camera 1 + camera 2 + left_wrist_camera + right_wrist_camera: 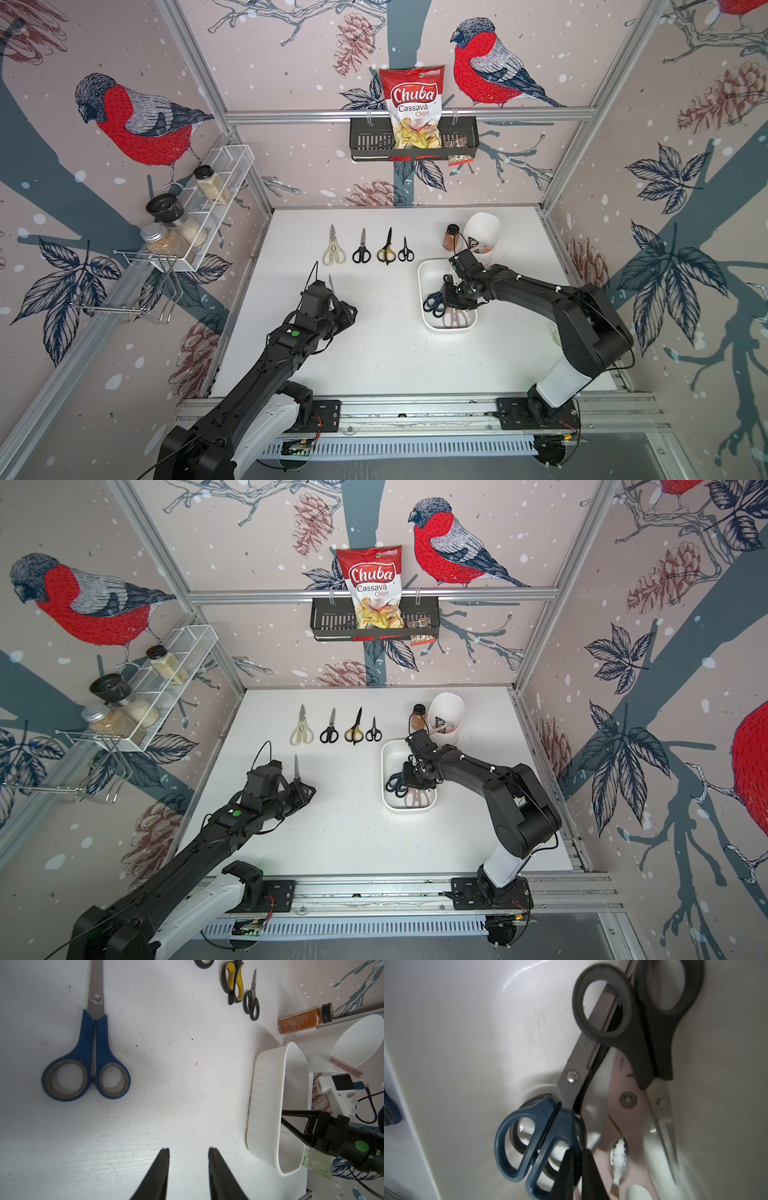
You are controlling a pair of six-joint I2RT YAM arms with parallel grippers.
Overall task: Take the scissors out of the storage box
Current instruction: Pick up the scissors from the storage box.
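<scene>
While a row of four scissors [361, 251] lies toward 12 o'clock on the desk [374, 357] and a blue-handled pair [91, 1053] lies toward 9 o'clock, the storage box [421, 282], toward 3 o'clock from the desk's middle, holds several more in a tangle. The right end effector [578, 1153] reaches down into the box with its fingers drawn almost together. They appear to pinch the rim of one handle ring of the dark-blue scissors [562, 1120]. Black rings of another pair sit directly beneath, and I cannot tell whether they are caught too. The left end effector [188, 1149] hovers over bare desk toward 9 o'clock, fingers partly apart and empty, with the blue-handled pair near it.

The step in hand looks like lifting the dark-blue scissors out. Their blades run under a handle ring of the black pair [648, 1043], which lies over a pinkish pair [618, 1122]. A straight upward pull would likely hook that ring and drag the neighbours, or the box itself. It seems better to raise the handles only a little and then draw the pair back along its own length, handles first. Once the blade tips clear the black ring, it can rise over the box wall. A pinch on a thin rim lets the scissors swing, so slow travel should help. Open desk between the box and the blue-handled pair looks a good place to set them down, apart from the other arm.
</scene>
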